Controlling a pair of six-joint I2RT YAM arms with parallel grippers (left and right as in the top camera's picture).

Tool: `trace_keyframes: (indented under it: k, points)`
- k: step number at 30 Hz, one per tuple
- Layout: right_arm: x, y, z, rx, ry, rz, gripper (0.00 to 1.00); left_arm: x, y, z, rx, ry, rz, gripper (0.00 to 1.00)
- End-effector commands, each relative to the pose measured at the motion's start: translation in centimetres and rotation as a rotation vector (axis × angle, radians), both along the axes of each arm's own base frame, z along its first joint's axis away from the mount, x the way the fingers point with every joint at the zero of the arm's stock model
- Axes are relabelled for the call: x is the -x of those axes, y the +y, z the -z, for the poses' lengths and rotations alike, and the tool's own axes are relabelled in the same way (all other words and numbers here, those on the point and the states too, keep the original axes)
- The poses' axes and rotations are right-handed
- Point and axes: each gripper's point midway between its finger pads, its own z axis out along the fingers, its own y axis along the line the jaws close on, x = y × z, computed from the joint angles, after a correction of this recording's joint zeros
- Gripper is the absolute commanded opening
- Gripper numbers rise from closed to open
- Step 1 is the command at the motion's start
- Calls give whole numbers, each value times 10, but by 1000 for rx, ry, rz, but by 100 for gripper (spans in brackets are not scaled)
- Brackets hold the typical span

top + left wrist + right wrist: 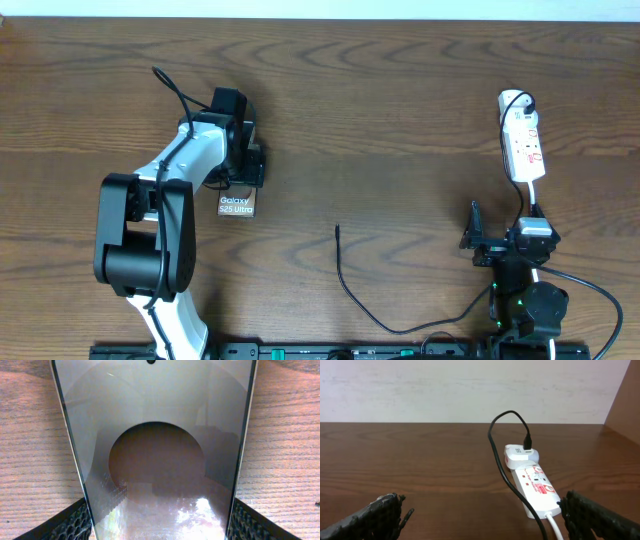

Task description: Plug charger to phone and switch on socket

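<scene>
Two steps are not yet done, and the first, plugging in, is judged to be in hand. The flat dark rectangular phone (160, 420) with its brownish oval is held between the fingers (75, 522) of the left gripper (245, 160), which are clenched against its two long edges. Its lettered end is seen protruding behind that gripper, low over the brown wooden table (400, 100). The right gripper (487, 512) is spread wide and nothing is held in it. The long thin black charger cable (345, 280) is seen lying on the wood well to that gripper's left, with its small plug tip (338, 230) free. The narrow white plastic power strip socket (535, 482) is found straight ahead of the right gripper, apart from it, and a black lead is seated in a white adapter (517, 455) at its far end. For the next move, a fine pinch close to the plug tip by the free gripper is called for, then steady alignment with the phone's port; the switch is judged untouched
</scene>
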Motion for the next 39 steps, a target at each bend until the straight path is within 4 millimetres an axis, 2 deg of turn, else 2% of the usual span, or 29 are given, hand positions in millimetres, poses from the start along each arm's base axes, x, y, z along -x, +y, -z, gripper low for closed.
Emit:
trace_keyframes:
  k: [1,14,18,19,32,39]
  points:
    - [0,2,1,1,1,-5,99,34,-9,33,56,141,-14,57]
    - [0,2,1,1,1,-5,99,36,-8,34,55,147,-15,29]
    - [0,2,1,1,1,-5,99,36,-8,34,55,146,-15,9]
    - [0,2,1,1,1,-5,99,36,-8,34,55,146,-15,7]
    - [0,2,1,1,1,-5,99,33,-9,29,58,132,-18,7]
    - [0,2,1,1,1,-5,99,19,-15,7,94,74,-14,8]
